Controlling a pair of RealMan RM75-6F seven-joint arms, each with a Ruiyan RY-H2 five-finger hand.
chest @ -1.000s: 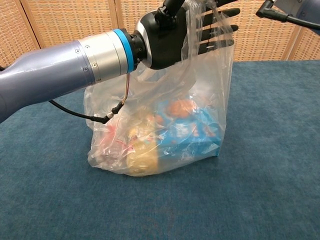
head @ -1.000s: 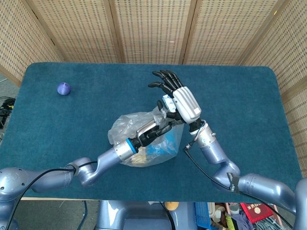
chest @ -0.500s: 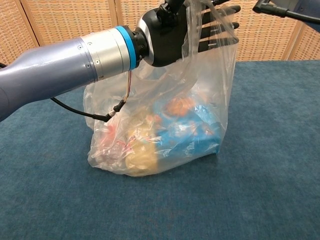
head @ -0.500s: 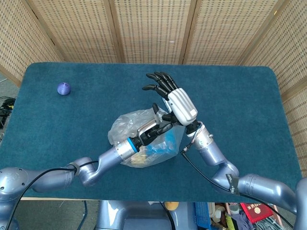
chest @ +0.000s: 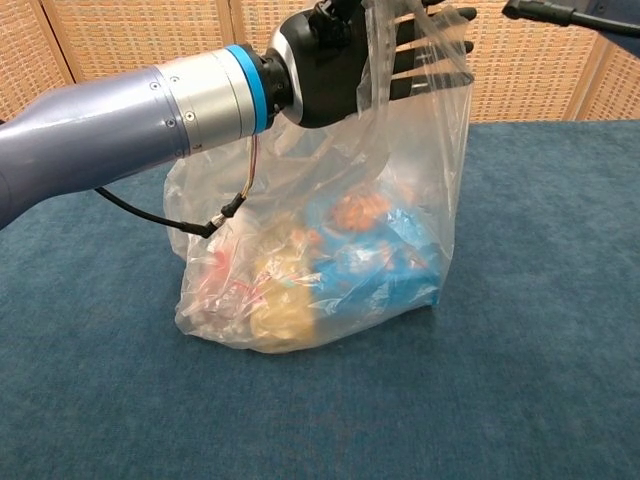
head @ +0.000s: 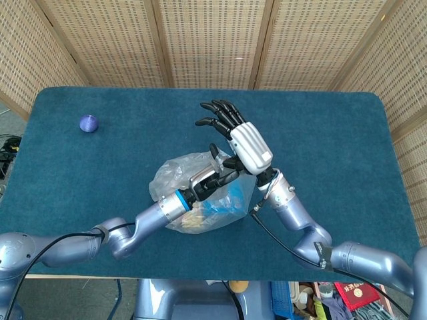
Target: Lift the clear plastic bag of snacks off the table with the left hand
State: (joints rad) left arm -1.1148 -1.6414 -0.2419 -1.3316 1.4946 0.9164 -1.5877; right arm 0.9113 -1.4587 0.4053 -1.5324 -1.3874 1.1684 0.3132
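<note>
A blue cloth covers the desk (head: pixel 347 133) from edge to edge. A small purple ball (head: pixel 89 123) sits alone near its far left corner, well apart from everything else. Behind the desk stand woven wicker screens (head: pixel 207 40) in pale wooden frames, running along the back and angling in at both sides. Under the desk's near edge, at the right, some clutter (head: pixel 347 293) shows, including something red; what it is cannot be told.

No legible text, labels, brands or nos. found in either view. Print on the blue snack packet (chest: pixel 375 265), seen through the bag (chest: pixel 300 190) just below the left hand (chest: pixel 335 60), is too blurred to be read.
</note>
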